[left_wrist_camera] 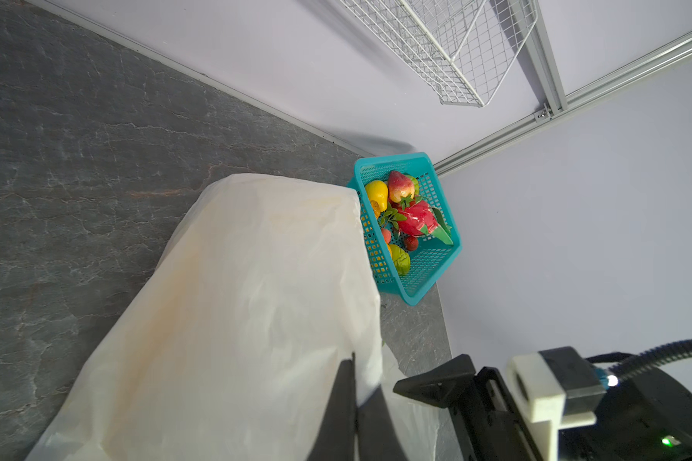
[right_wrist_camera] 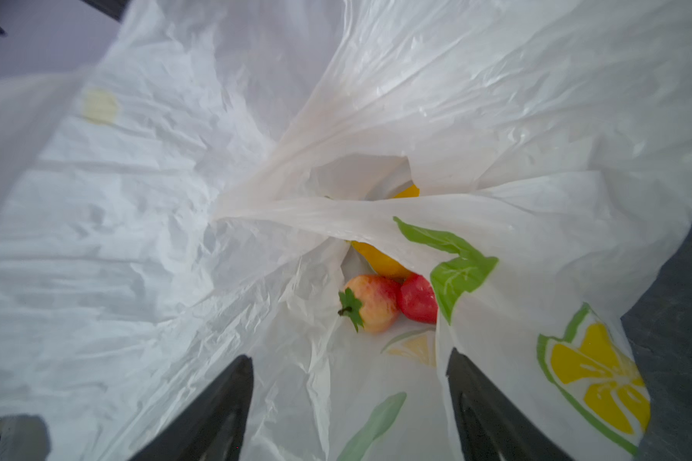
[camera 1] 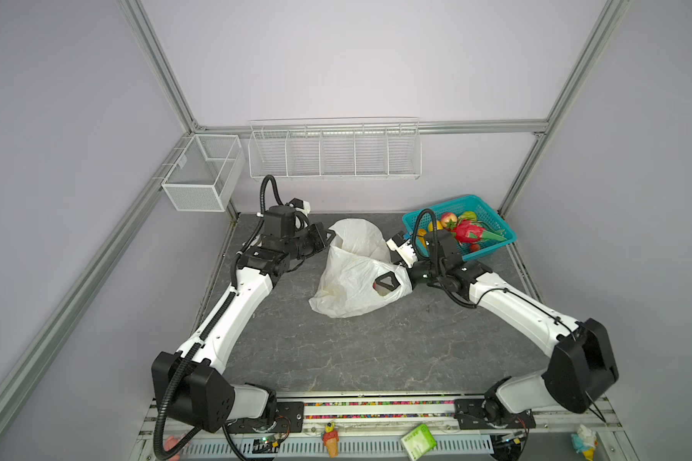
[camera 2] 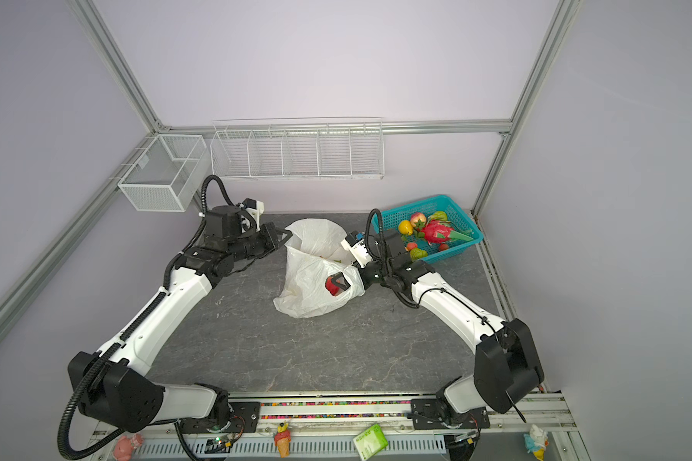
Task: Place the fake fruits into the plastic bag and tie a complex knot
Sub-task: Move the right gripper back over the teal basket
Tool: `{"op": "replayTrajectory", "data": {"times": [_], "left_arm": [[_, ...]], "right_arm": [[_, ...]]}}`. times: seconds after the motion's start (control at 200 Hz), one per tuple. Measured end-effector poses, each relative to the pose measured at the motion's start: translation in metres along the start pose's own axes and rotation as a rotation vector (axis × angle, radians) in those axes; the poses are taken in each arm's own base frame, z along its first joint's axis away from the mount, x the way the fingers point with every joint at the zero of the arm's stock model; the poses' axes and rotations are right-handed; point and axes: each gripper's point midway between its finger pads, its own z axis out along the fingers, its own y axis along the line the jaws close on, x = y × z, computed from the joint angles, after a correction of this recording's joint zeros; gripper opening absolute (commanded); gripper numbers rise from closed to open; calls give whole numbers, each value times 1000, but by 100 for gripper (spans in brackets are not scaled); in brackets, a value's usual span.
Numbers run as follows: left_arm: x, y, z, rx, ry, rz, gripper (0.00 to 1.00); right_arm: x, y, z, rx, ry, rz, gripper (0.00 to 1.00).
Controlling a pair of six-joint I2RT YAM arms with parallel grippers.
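The plastic bag (camera 1: 348, 287) (camera 2: 308, 295) lies crumpled mid-table with its mouth held up. My left gripper (camera 1: 329, 235) (left_wrist_camera: 354, 379) is shut on the bag's far edge, lifting it. My right gripper (camera 1: 386, 284) (right_wrist_camera: 350, 357) stands open inside the bag's mouth, nothing between its fingers. Ahead of it in the bag lie three fake fruits: a red-yellow peach (right_wrist_camera: 372, 303), a red fruit (right_wrist_camera: 418, 299) and a yellow one (right_wrist_camera: 380, 259). More fruits, among them a pink dragon fruit (camera 1: 468, 233) (left_wrist_camera: 416, 217), sit in the basket. No knot is in view.
The teal lattice basket (camera 1: 494, 217) (left_wrist_camera: 428, 271) stands at the back right corner, close behind my right wrist. White wire racks (camera 1: 336, 151) hang on the back wall and left frame. Ice-cream figurines (camera 1: 330, 439) and a green box (camera 1: 418, 441) lie beyond the front rail.
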Motion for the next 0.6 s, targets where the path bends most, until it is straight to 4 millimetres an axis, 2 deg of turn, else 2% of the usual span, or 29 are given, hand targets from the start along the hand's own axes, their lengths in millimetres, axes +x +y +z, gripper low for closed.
{"op": "replayTrajectory", "data": {"times": [0.205, 0.295, 0.465, 0.6], "left_arm": [[0, 0, 0, -1, -1, 0, 0], [0, 0, 0, -1, -1, 0, 0], [0, 0, 0, -2, -1, 0, 0], [-3, 3, -1, -8, -9, -4, 0]], "right_arm": [[-34, -13, -31, 25, -141, 92, 88], [-39, -14, -36, 53, -156, 106, 88], [-40, -38, -45, 215, -165, 139, 90], [-44, -51, -70, 324, -223, 148, 93]]}}
